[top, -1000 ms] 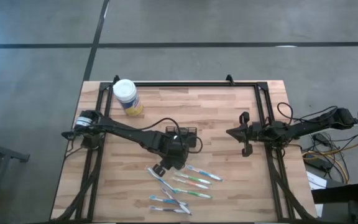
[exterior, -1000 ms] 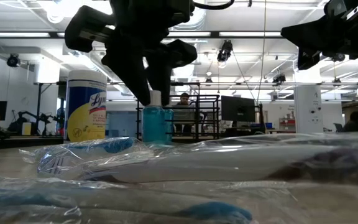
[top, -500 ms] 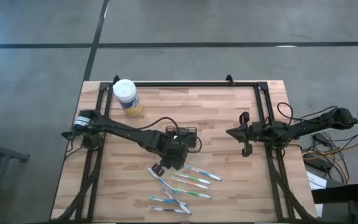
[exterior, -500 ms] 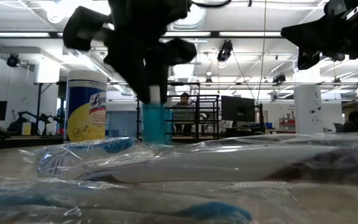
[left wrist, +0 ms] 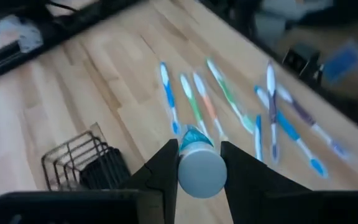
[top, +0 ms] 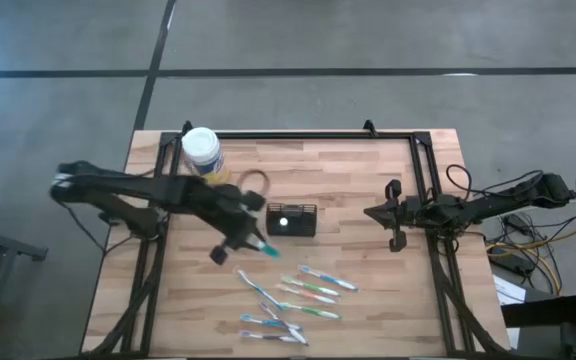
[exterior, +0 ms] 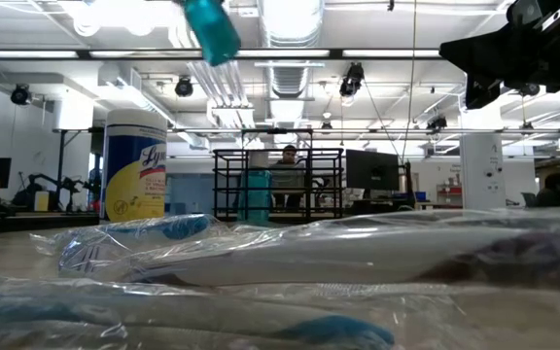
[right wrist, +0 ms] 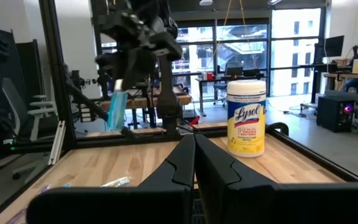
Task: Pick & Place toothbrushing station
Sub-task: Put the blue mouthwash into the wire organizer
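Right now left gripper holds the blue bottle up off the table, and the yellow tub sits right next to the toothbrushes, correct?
Not quite. The left gripper does hold the blue bottle up off the table, but the yellow tub stands at the far left corner, well apart from the toothbrushes near the front edge. The high view shows it.

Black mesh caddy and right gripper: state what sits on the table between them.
Nothing: in the high view only bare wood lies between the black mesh caddy and the shut right gripper.
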You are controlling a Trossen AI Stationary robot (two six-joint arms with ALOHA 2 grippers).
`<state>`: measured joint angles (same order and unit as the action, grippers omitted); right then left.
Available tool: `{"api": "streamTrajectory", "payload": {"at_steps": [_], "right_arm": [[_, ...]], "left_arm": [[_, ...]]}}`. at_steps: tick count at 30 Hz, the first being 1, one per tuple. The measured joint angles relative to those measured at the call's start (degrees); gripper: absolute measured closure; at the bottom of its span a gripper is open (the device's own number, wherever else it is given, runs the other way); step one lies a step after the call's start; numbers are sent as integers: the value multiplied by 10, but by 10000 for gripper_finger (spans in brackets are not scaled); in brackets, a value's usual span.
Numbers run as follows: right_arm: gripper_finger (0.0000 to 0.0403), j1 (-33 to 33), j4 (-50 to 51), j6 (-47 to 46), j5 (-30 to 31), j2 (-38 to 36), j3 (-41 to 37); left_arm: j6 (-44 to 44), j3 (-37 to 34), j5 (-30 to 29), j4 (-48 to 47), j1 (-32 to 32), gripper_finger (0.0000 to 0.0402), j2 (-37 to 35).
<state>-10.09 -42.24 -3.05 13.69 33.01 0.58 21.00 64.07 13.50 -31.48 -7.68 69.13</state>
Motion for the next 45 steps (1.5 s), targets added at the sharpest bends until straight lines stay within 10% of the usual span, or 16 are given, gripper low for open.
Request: {"api": "streamTrajectory", "payload": {"at_steps": [12, 22, 45], "right_arm": [[394, 0, 0, 0, 0, 0, 0], [394, 0, -4, 0, 0, 0, 0], [394, 0, 1, 4, 18, 1, 0]], "left_arm": [[-180, -338, -30, 288, 25, 301, -334], [-227, -431, -117, 312, 26, 301, -403], [-170, 116, -131, -25, 71, 301, 122]]}}
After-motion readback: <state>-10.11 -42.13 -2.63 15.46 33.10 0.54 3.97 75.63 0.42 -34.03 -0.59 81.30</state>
